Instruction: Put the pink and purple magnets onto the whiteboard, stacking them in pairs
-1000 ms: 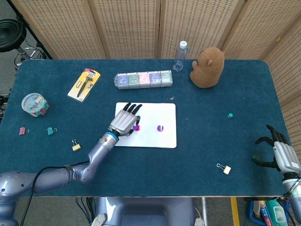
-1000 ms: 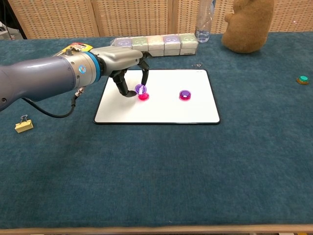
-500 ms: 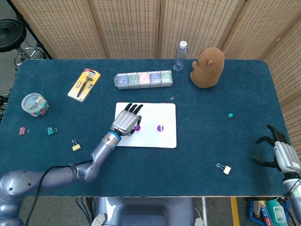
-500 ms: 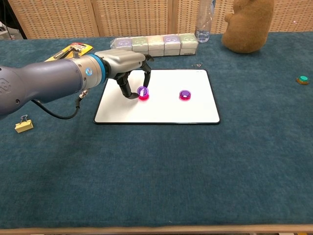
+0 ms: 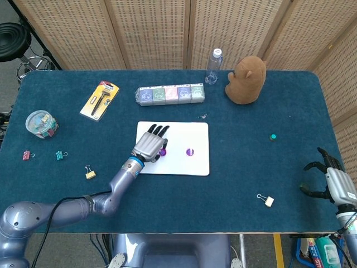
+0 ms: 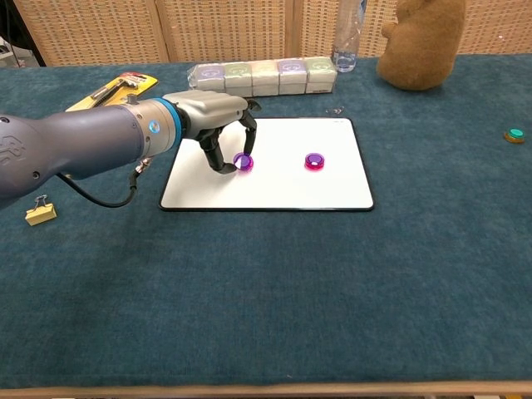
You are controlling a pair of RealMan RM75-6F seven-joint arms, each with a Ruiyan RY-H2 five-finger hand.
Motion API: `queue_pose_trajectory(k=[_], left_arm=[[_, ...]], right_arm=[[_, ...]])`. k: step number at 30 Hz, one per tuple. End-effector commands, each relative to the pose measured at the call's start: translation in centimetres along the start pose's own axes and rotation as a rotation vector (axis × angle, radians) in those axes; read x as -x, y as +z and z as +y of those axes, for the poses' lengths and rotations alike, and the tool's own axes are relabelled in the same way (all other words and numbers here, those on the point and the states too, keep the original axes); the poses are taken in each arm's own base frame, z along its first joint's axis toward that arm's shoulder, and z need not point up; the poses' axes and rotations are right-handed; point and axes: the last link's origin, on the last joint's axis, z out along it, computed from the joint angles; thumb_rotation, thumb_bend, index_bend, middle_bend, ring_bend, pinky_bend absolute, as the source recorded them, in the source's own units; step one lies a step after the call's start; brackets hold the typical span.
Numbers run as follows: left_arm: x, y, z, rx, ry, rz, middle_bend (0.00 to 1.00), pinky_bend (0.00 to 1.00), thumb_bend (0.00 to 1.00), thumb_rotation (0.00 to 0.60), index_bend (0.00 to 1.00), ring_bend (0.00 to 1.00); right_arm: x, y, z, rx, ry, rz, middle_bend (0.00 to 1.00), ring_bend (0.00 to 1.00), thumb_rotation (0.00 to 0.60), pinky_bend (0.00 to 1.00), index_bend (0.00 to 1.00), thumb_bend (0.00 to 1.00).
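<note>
While the left hand (image 6: 223, 125) hangs over the whiteboard (image 6: 274, 187) as it did a second ago, the purple magnet (image 6: 243, 160) under its fingertips now sits lower and covers nearly all of the pink disc beneath it, whereas earlier the pink rim showed plainly below a tilted purple cap; the forearm has also shifted slightly toward 3 o'clock in the chest view; the fingers curl down around that magnet, touching or nearly touching it, and I cannot tell whether they truly grip it. The right hand (image 5: 334, 180) is unchanged at 4 o'clock on the bench (image 5: 251, 190) edge, fingers apart, holding nothing.

Counting: two stacks stand on the whiteboard, this one toward 9 o'clock and a second stack (image 6: 313, 161) toward 3 o'clock of it, purple on pink, well apart from the hand; one teal magnet (image 5: 273, 136) lies alone on the bench at 3 o'clock; one row of five boxes (image 5: 170, 94), one bottle (image 5: 213, 66) and one plush bear (image 5: 245, 80) stand toward 12 o'clock; one carded tool (image 5: 100, 99) and one tub of clips (image 5: 41, 123) lie toward 10 o'clock; four loose binder clips (image 5: 90, 172) are scattered about.

The whiteboard's long axis runs 9 to 3 o'clock; the magnets are round, flat faces up.
</note>
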Motion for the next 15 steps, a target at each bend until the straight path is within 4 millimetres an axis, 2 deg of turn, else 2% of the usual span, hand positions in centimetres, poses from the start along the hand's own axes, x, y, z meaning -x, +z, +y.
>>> queue_pose_trajectory(k=[1,11,15], left_arm=[[0.0,0.0,0.0,0.003,-0.001,0.0,0.0,0.0,0.34,0.6,0.38,0.0],[-0.2,-0.1,-0.1,0.005,-0.01,0.007,0.0,0.0,0.34,0.6,0.21,0.0],[-1.2,-0.9,-0.5,0.01,-0.019,0.028,0.0,0.0,0.34,0.6,0.16,0.0]], right_arm=[[0.0,0.0,0.0,0.001,0.0,0.0,0.0,0.0,0.6,0.0,0.4,0.18],[0.0,0.0,0.0,0.0,0.001,-0.001,0.0,0.0,0.6,0.0,0.4,0.18],[0.0,0.0,0.0,-0.001,0.001,-0.002,0.0,0.0,0.6,0.0,0.4,0.18]])
